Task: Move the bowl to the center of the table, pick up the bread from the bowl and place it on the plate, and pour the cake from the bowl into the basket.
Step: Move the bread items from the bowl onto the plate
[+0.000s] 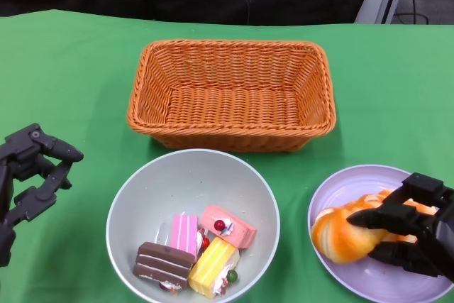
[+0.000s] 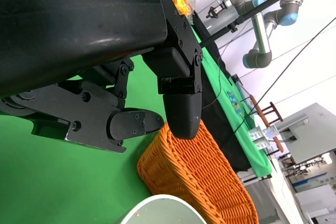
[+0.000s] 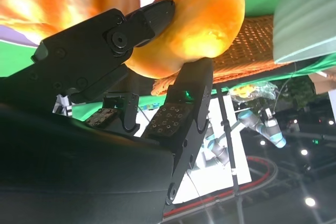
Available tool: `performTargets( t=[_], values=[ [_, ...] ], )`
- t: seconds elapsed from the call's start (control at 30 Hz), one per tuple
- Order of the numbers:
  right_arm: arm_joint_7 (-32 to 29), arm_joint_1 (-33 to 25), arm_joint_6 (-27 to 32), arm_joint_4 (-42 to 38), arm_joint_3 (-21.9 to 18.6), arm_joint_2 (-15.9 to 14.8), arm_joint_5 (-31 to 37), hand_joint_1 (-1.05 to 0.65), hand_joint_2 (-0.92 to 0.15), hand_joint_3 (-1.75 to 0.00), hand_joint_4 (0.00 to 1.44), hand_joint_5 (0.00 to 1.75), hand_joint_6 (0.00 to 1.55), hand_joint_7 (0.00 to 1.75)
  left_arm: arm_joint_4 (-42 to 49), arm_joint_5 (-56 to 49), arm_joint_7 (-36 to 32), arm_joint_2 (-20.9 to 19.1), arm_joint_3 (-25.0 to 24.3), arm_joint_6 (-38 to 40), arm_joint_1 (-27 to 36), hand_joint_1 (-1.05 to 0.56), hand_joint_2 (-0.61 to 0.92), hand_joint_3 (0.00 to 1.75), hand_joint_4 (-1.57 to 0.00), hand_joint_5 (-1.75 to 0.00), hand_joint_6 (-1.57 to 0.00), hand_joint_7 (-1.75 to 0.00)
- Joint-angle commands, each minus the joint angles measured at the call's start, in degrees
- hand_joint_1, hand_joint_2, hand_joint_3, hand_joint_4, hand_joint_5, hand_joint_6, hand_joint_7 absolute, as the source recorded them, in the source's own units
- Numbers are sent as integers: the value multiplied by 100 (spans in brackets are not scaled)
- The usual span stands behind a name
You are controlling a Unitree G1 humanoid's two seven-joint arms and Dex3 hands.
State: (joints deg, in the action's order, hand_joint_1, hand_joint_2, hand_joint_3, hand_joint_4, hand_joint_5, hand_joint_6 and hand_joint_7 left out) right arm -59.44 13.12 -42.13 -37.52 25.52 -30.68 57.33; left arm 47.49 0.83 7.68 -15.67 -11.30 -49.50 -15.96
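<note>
A grey bowl (image 1: 145, 196) sits at the near middle of the green table with several small cake pieces (image 1: 195, 246) inside. The golden bread (image 1: 340, 235) lies on the lilac plate (image 1: 355, 182) at the near right. My right hand (image 1: 411, 225) grips the bread, its fingers wrapped over it; the right wrist view shows the bread (image 3: 194, 19) pinched between black fingers (image 3: 131, 30). My left hand (image 1: 32, 175) hovers left of the bowl, fingers close together and holding nothing. The orange wicker basket (image 1: 230, 94) stands empty behind the bowl.
Green cloth covers the table. The left wrist view shows the basket (image 2: 199, 171), the bowl's rim (image 2: 163, 208) and robot arms (image 2: 273, 14) on stands beyond the table.
</note>
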Motion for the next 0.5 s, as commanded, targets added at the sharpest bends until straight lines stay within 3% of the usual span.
performTargets(
  t=[0.03,0.1,0.2,0.5],
  values=[
    [452,-210,397,272,-3,-200,18,-17,-80,0,95,49,115,7,-61,5,-68,-136,-42,-59,-4,-6,90,48,-73,-153,-73,-119],
    [664,-309,614,486,-34,-207,-38,-19,-80,0,96,31,114,2,-66,-20,-97,-140,-42,-55,-2,-5,89,48,-73,-153,-73,-119],
    [967,-425,835,736,-71,-210,-146,-19,-82,0,93,18,112,0,-48,28,-55,-136,-50,-57,-5,-4,89,49,-73,-154,-73,-119],
    [1285,-661,1203,1192,-219,-127,-421,-9,-80,-1,83,5,97,0,7,23,-41,-158,-47,-91,-20,-5,89,50,-73,-153,-73,-118]
  ],
)
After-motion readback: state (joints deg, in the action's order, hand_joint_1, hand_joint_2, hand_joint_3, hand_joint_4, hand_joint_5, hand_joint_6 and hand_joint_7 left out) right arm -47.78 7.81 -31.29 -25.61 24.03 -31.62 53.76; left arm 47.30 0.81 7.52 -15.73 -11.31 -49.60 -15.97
